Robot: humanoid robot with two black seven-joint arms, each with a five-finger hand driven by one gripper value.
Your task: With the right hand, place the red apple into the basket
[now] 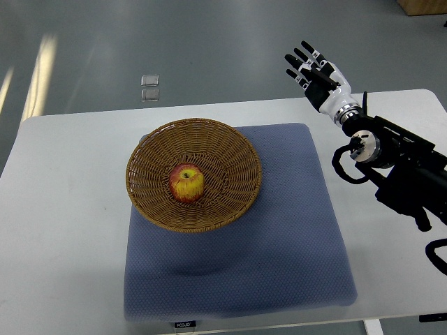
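A white worktop [63,209] fills most of the view, reaching under and to the left of the right robot hand [313,68]. On it lies a blue-grey mat [279,244], below and left of that robot hand. A round wicker basket [150,150] sits on the mat's upper left part, well apart from the robot hand and further left. The right robot hand hangs over the worktop's far edge, its arm entering from the right, fingers spread and holding nothing. The red apple [186,183], streaked with yellow, rests stem up in the basket's middle, well apart from the robot hand.
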